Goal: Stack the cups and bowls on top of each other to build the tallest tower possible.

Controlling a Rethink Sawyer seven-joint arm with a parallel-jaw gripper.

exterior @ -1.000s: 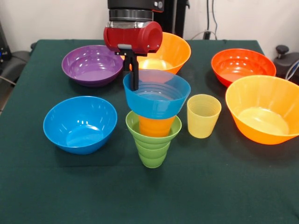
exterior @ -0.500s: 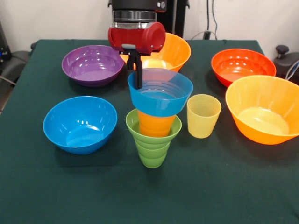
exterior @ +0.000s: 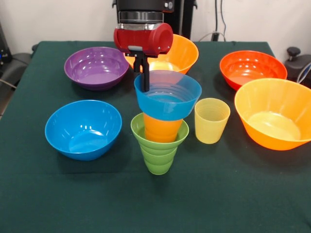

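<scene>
The tower stands at mid-table: a green ribbed cup with a wider green flare at its top, and an orange cup nested in it. A small translucent blue bowl hangs slightly tilted right over the orange cup's mouth; I cannot tell whether they touch. My gripper comes down from above and is shut on the left rim of this bowl, one finger inside and one outside. A pale yellow cup stands upright just right of the tower.
A medium blue bowl sits left of the tower and a purple bowl behind it. One big orange bowl is behind the gripper, another at the right edge, with a red-orange bowl behind that.
The gripper has carried the translucent blue bowl a little to the right and slightly upward over the orange cup. Everything else has stayed where it was.
</scene>
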